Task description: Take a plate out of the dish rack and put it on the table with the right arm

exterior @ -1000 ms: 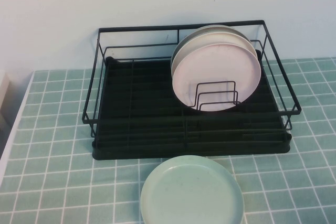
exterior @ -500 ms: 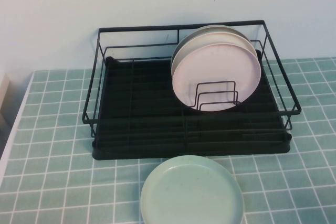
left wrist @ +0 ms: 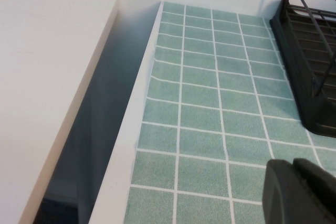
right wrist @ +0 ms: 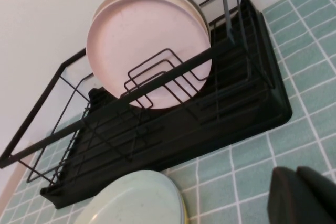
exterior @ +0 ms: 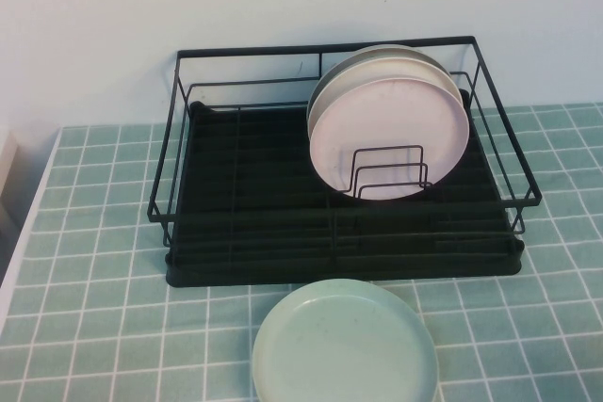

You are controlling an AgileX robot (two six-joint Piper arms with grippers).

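The pale pink plate (exterior: 386,129) stands on edge in the wire dividers at the right of the black dish rack (exterior: 245,233), with cream-white plates (exterior: 377,56) leaning behind it. It also shows in the right wrist view (right wrist: 142,40), inside the rack (right wrist: 236,103). My right gripper (right wrist: 302,195) is shut and empty, low over the tiled table (right wrist: 310,77) in front of the rack's right end. My left gripper (left wrist: 299,192) is shut and empty over the table (left wrist: 210,103), left of the rack (left wrist: 310,51). Neither arm shows in the high view.
A mint-green plate (exterior: 344,345) lies flat on the table (exterior: 85,233) just in front of the rack; it also shows in the right wrist view (right wrist: 131,200). The table's left edge (left wrist: 142,108) drops off beside a white ledge (left wrist: 47,77). A wall stands behind the rack.
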